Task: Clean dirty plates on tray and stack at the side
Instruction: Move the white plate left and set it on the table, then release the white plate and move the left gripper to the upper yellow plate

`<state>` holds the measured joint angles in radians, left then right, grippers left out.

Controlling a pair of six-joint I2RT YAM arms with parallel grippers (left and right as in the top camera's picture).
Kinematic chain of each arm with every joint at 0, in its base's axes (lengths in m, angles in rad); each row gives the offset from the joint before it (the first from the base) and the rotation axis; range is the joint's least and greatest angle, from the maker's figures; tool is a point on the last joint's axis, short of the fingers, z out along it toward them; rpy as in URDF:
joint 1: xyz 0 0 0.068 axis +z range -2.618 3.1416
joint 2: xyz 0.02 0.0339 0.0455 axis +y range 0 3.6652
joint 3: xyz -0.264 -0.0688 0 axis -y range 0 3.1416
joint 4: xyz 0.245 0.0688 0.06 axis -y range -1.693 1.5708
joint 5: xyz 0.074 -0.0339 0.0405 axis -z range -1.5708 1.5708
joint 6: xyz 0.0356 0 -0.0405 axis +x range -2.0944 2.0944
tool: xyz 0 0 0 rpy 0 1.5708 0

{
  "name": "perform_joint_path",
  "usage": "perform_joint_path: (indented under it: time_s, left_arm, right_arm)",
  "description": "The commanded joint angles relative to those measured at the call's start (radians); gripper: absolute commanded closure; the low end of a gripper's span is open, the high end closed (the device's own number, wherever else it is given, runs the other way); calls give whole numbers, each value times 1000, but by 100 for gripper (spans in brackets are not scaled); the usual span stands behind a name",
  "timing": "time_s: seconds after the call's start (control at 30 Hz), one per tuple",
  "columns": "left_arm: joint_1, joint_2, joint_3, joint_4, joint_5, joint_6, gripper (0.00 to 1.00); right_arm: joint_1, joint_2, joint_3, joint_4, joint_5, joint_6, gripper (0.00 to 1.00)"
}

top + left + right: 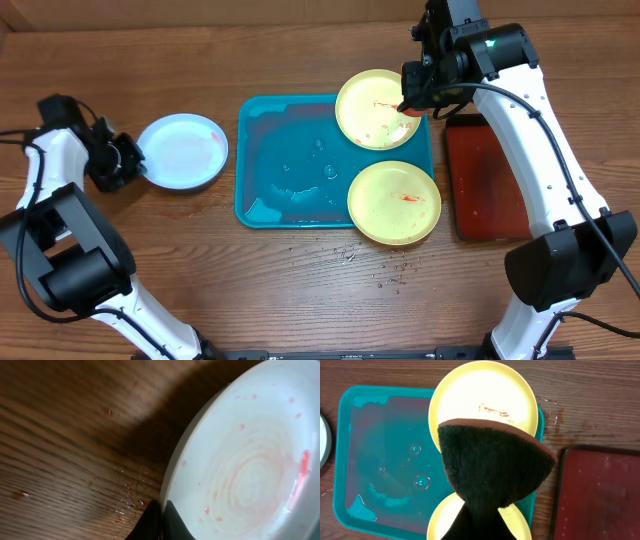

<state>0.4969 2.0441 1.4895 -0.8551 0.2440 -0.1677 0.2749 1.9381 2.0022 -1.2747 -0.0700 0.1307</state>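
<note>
Pale plate (183, 150) rim pinched in left gripper (137, 160); right gripper (411, 102) pinches sponge (490, 465) over yellow plate (365, 112).

The wooden worktop (300, 290) is brown with a clear grain – near its front edge lies a scatter of small dark specks (385, 275), and in the left wrist view a few tiny droplets (127, 485) glisten on it. A narrow dark red tray (490, 185) lies flat towards the right side. A dark scouring pad (495, 470) with a reddish-brown backing fills the middle of the right wrist view.
</note>
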Motion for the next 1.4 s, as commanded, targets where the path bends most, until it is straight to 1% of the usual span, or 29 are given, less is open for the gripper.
perform_joint_path:
  time_s: [0.0, 0.07, 0.2, 0.23, 0.3, 0.33, 0.4, 0.47, 0.6, 0.7, 0.87, 1.0, 1.13, 1.23, 1.37]
  left_arm:
    - [-7, -20, -65, 35, -76, -92, 96]
    - [-7, -20, -77, 41, -89, -91, 96]
    - [-7, -21, -72, 31, -93, -72, 75]
    - [-7, -21, -61, 18, -89, -71, 67]
    - [-7, -23, -33, -12, -83, -63, 59]
    - [-8, -23, -13, -32, -77, -52, 57]
    - [-11, -25, 51, -94, -58, -16, 58]
    - [-25, -27, 126, -158, -51, 20, 56]
    - [-91, -29, 290, -295, -42, 45, 47]
    - [-187, -29, 362, -335, -23, 49, 41]
    - [-398, -23, 372, -266, -6, 46, 33]
    - [-582, 2, 372, -142, -9, -20, 26]
    - [-706, 55, 372, 3, -10, -113, 26]
    - [-772, 113, 372, 69, -7, -166, 26]
    - [-832, 203, 372, 124, -6, -171, 29]
  right_arm:
    - [-6, -43, 14, 7, 9, 4, 96]
    - [-6, -43, 14, 7, 9, 4, 96]
    - [-6, -43, 14, 6, 8, 5, 96]
    - [-6, -43, 14, 4, 5, 5, 96]
    - [-6, -43, 14, 0, 4, 5, 96]
    - [-6, -43, 14, -3, 2, 5, 96]
    - [-6, -43, 14, -9, 1, 5, 96]
    - [-6, -43, 14, -11, 1, 5, 96]
    - [-6, -43, 14, -10, -2, 11, 96]
    - [-8, -43, 14, -6, -2, 31, 96]
    - [-22, -36, 14, 5, -2, 53, 96]
    - [-24, -23, 14, 1, -2, 53, 96]
    - [-24, -13, 14, -8, -2, 53, 96]
    - [-24, -13, 14, -14, -2, 53, 96]
    - [-24, -13, 14, -19, -2, 53, 96]
